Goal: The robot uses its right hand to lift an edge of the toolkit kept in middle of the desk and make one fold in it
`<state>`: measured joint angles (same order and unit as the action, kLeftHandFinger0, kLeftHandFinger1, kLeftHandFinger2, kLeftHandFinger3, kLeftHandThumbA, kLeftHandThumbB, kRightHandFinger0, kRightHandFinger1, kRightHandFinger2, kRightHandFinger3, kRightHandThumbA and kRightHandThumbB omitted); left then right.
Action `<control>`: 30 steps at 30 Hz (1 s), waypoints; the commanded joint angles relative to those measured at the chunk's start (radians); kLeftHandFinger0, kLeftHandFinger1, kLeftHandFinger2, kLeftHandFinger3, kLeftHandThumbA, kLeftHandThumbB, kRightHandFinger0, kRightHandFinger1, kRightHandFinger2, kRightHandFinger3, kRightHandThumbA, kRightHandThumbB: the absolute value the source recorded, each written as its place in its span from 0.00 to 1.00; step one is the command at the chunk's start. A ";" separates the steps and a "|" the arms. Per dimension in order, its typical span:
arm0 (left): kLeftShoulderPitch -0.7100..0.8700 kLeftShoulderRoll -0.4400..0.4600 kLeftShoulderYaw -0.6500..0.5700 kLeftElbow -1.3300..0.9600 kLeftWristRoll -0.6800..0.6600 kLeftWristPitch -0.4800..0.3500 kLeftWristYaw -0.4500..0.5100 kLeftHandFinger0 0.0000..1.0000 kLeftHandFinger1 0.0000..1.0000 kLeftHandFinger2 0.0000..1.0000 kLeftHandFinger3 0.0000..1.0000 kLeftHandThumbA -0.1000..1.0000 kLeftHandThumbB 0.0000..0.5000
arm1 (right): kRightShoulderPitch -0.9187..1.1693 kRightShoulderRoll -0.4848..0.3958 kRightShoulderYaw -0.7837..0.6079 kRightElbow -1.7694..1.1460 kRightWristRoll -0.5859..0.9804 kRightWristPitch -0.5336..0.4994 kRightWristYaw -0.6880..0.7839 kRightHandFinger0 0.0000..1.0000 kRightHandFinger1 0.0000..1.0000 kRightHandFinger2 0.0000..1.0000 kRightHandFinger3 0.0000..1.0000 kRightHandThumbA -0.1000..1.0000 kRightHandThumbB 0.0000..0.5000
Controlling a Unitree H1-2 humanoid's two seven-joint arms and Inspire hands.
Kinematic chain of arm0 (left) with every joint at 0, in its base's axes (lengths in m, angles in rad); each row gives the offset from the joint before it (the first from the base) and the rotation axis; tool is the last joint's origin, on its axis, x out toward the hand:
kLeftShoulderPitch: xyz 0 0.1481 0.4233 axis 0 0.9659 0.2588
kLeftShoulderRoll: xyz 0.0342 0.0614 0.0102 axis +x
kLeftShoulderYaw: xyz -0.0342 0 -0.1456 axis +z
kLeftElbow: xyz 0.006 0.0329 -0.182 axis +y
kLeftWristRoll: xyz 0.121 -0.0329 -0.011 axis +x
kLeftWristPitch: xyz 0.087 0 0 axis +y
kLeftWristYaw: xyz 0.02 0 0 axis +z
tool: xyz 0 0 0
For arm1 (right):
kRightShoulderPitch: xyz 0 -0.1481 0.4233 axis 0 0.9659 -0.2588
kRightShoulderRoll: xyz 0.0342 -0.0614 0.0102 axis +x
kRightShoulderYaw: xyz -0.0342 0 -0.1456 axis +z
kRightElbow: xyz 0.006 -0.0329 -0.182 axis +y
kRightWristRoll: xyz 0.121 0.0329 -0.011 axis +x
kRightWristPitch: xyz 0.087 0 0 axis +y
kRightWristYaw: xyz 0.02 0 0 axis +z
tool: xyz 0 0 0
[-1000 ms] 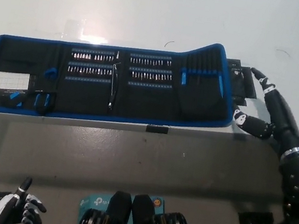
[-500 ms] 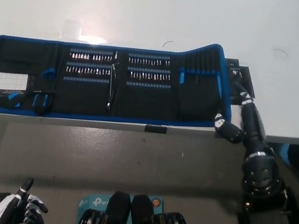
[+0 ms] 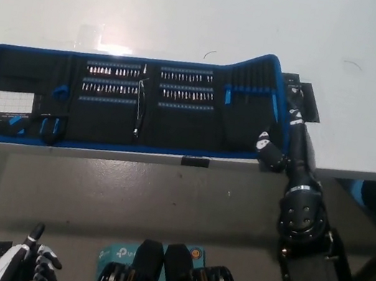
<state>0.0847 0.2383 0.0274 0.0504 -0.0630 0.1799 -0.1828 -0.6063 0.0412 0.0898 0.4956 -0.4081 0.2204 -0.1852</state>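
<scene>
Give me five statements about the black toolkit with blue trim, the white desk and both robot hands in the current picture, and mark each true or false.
1. The black toolkit with blue trim lies unrolled on the white desk. True.
2. The black right hand is at the toolkit's right end. True.
3. The white left hand grips the toolkit. False: it rests low at the lower left, away from the desk.
4. The toolkit is folded in half. False: it lies spread out, only its right end raised.
5. The toolkit's pockets are empty. False: rows of bits show.

toolkit point(image 3: 129, 105) unrolled flat on desk point(image 3: 196, 11) | right hand point(image 3: 286, 140) open at its right edge
</scene>
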 commanded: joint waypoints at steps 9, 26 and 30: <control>-0.009 0.010 0.011 -0.032 -0.009 -0.009 -0.005 0.34 0.31 0.27 0.33 1.00 1.00 | -0.067 0.071 0.035 -0.018 0.051 -0.021 0.031 1.00 1.00 1.00 1.00 0.33 0.63; -0.021 0.034 0.005 -0.021 -0.005 -0.028 -0.027 0.30 0.30 0.27 0.31 1.00 1.00 | -0.041 0.048 0.019 0.011 0.052 -0.290 -0.121 0.00 0.25 0.53 0.15 0.00 0.12; -0.020 0.036 0.000 -0.024 0.001 -0.028 -0.028 0.32 0.30 0.24 0.29 1.00 1.00 | -0.041 0.039 0.024 0.015 0.043 -0.325 -0.147 0.00 0.17 0.43 0.17 0.00 0.15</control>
<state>0.0664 0.2497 0.0300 0.0505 -0.0633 0.1743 -0.1945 -0.6164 0.0781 0.1025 0.5235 -0.3436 0.0058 -0.2733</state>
